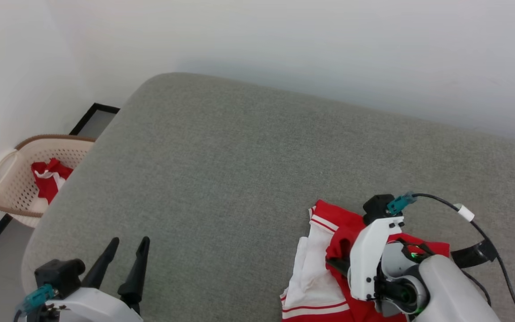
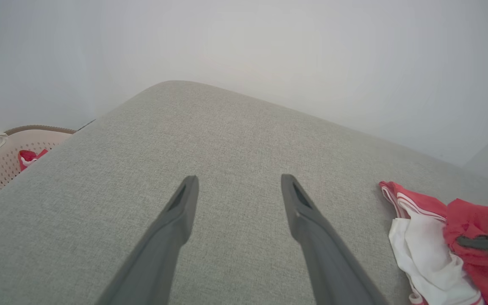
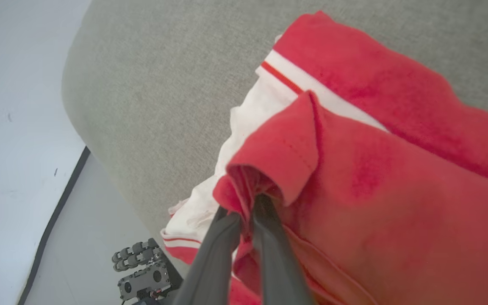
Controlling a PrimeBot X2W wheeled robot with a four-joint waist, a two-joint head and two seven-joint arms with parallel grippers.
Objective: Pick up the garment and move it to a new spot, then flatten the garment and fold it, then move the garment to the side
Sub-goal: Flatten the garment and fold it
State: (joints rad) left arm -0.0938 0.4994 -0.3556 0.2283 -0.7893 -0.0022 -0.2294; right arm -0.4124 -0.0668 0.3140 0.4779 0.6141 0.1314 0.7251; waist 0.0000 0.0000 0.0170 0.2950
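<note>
Red garment point(image 3: 379, 178) with white striped-trim sleeve, partly folded on grey cushion's near right part, one fold bunched up.

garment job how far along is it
Done: the right gripper is shut on a red fold of the garment. In hand: the folding, with the garment partly folded on the grey cushion. To do: setting aside. The left gripper is open, apart from it.

Head camera high, facing down over cushion point(image 1: 239, 179); wrist cameras low, close; all share garment point(image 1: 331, 219)
</note>
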